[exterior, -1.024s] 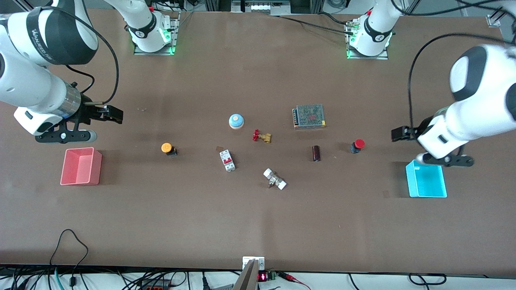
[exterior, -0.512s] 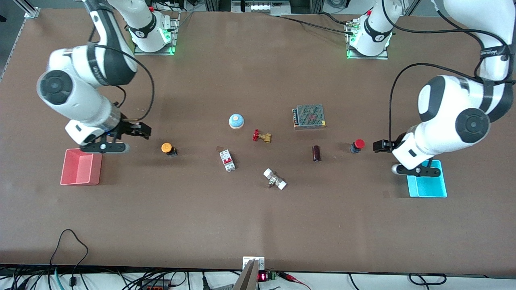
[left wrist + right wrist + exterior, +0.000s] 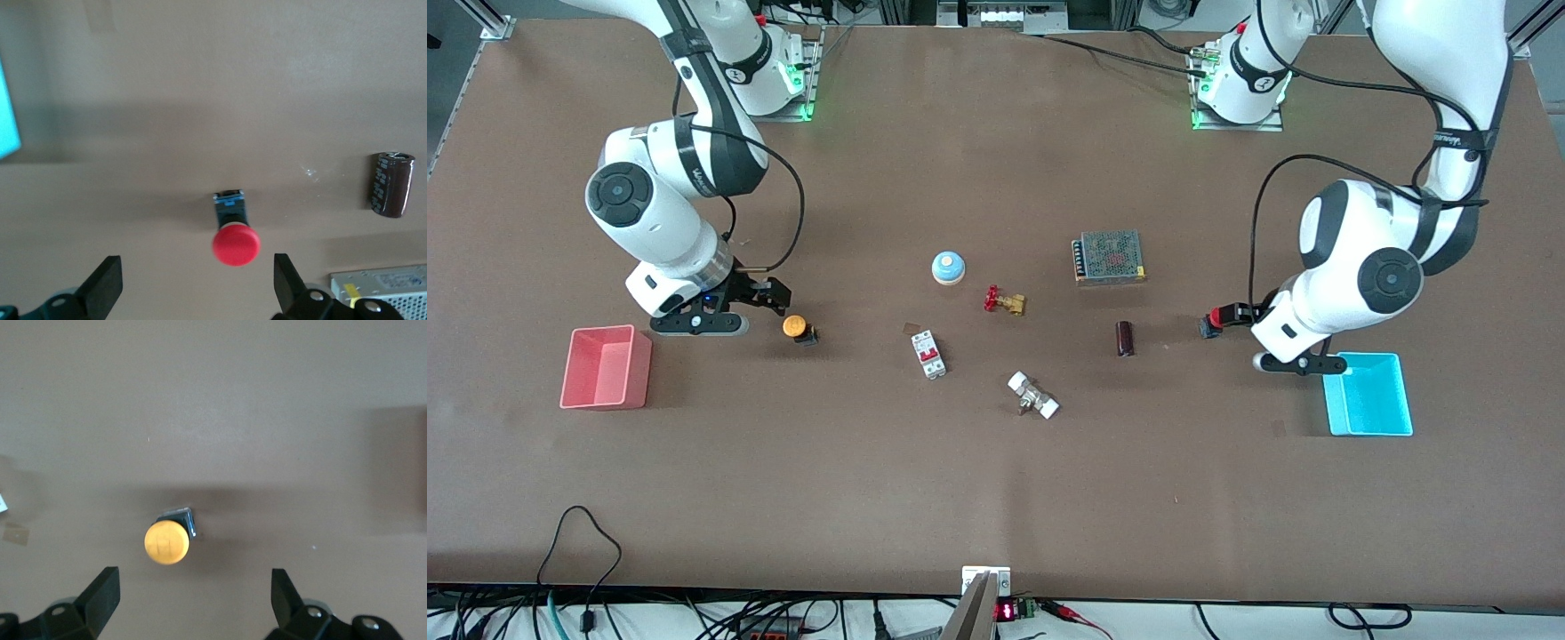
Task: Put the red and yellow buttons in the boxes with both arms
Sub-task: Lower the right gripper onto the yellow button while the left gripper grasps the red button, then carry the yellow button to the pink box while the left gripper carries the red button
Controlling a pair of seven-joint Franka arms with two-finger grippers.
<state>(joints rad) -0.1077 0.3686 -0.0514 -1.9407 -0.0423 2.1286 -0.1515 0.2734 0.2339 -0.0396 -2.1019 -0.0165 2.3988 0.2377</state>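
Observation:
The yellow button [image 3: 798, 327] stands on the table, apart from the pink-red box [image 3: 605, 366] at the right arm's end. My right gripper [image 3: 767, 295] is open just beside the button, well above the table. In the right wrist view the yellow button [image 3: 167, 542] lies a little ahead of the open gripper [image 3: 193, 595]. The red button [image 3: 1211, 322] is partly hidden by my open left gripper [image 3: 1230, 315], near the cyan box [image 3: 1369, 396]. In the left wrist view the red button [image 3: 235, 244] sits just ahead of the open gripper [image 3: 197, 283], with the cyan box's edge [image 3: 7, 120] to one side.
Between the buttons lie a blue-domed button [image 3: 948, 267], a red-handled brass valve [image 3: 1003, 301], a white and red breaker [image 3: 928, 354], a white fitting [image 3: 1033, 396], a dark cylinder [image 3: 1125, 338] and a grey mesh-topped box [image 3: 1109, 256].
Both arms have swung in from the table's ends and come down. The right gripper now sits beside the yellow button and the left gripper at the red button. The buttons have not moved.

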